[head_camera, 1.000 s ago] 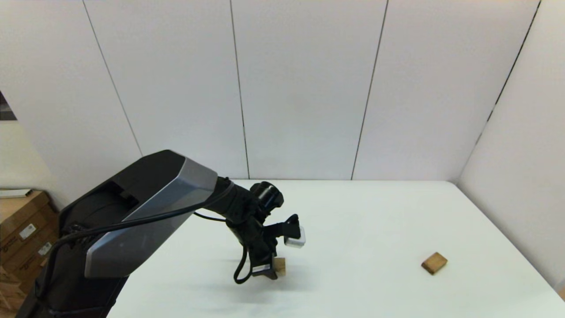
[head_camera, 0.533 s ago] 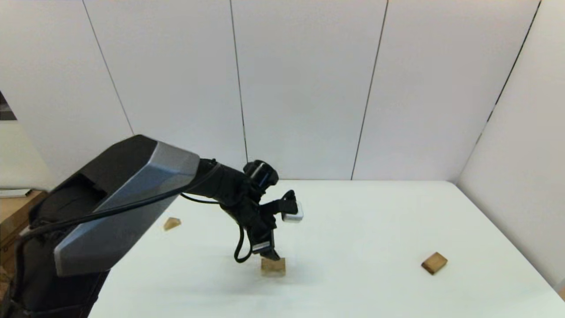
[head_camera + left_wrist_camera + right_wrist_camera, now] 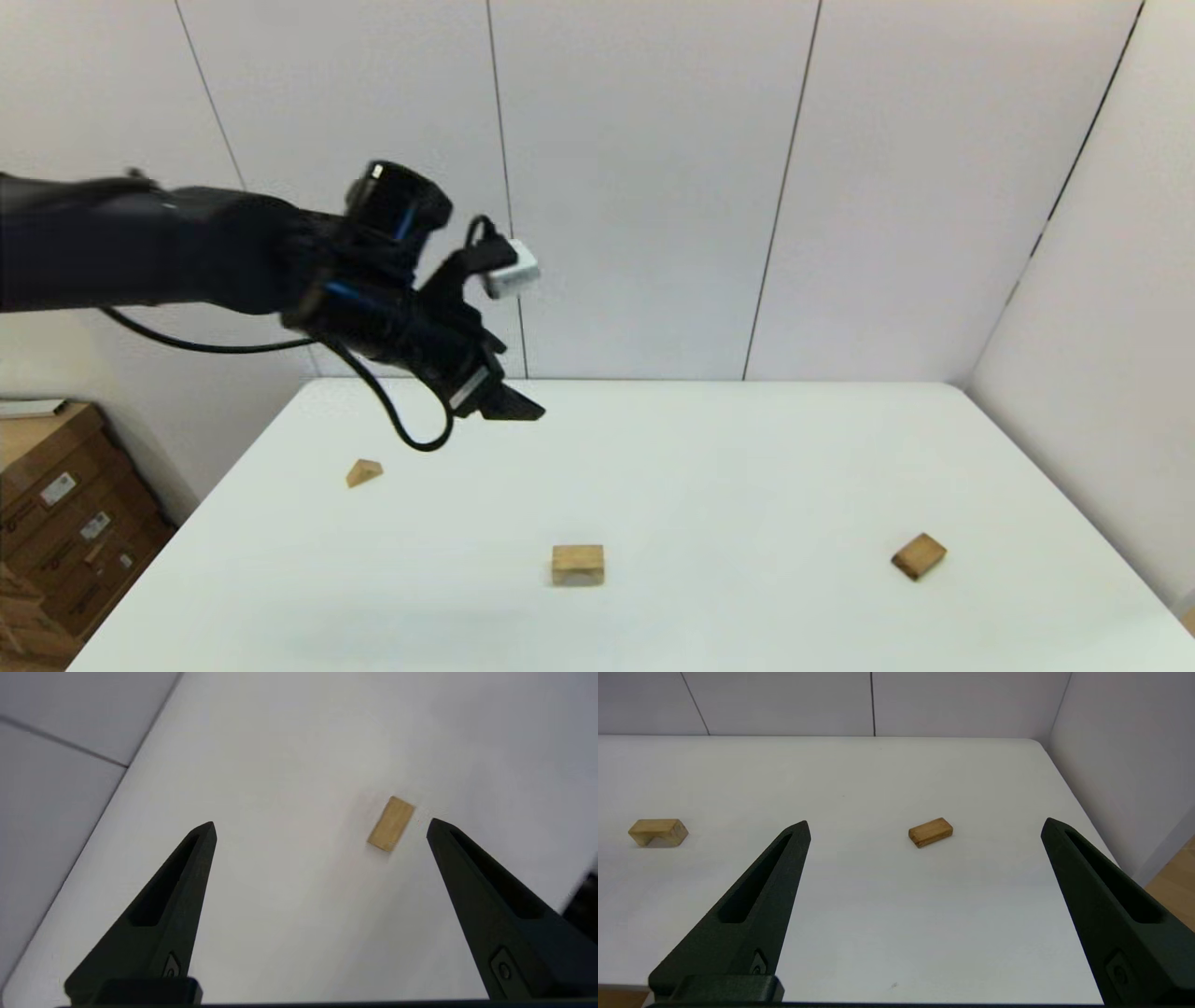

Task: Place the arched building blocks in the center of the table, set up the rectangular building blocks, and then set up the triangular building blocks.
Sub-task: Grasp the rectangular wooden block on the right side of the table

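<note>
Three blocks apart on the table (image 3: 747,448); both arms' fingers (image 3: 187,872) spread wide, empty.

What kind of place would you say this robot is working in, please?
Probably a lab or test cell: a bare white table boxed in by plain white wall panels, cardboard boxes stacked beside it, and only three small wooden blocks laid out.

Left end effector (image 3: 509,406) raised high, fingers spread wide, empty, right end effector (image 3: 924,826) raised too, fingers apart
</note>
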`<state>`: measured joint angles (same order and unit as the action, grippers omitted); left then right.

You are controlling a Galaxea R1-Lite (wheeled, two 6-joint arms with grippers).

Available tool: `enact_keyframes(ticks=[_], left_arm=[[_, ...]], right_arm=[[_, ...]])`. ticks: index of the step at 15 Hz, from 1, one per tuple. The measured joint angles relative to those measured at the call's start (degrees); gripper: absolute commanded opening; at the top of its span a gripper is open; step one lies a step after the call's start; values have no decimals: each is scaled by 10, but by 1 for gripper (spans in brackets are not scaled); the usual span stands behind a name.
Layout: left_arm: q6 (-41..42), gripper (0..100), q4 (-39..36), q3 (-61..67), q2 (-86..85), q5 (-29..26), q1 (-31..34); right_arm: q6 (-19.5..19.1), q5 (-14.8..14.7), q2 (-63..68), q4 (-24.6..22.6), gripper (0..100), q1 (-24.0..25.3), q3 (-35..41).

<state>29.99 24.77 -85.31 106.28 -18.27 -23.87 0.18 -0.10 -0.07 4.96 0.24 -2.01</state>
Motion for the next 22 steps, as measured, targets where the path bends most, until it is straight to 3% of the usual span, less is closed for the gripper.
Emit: enact_keyframes(ticks=[3, 7, 9, 13, 16, 22], left_arm=[[-68, 100, 5, 79, -154, 15, 30], [-122, 100, -12, 243, -374, 122, 71], [-151, 100, -36, 329, -485, 145, 83], [-172, 100, -70, 470, -689, 155, 107], [-181, 100, -79, 524, -805, 147, 177], [-181, 100, -81, 660, -943, 143, 245]], right_arm=[[0, 0, 0, 0, 100, 0, 0], [0, 0, 0, 0, 100, 0, 0], [0, 0, 0, 0, 100, 0, 0], [0, 0, 0, 0, 100, 0, 0], [0, 0, 0, 0, 100, 0, 0], [0, 0, 0, 0, 100, 0, 0]])
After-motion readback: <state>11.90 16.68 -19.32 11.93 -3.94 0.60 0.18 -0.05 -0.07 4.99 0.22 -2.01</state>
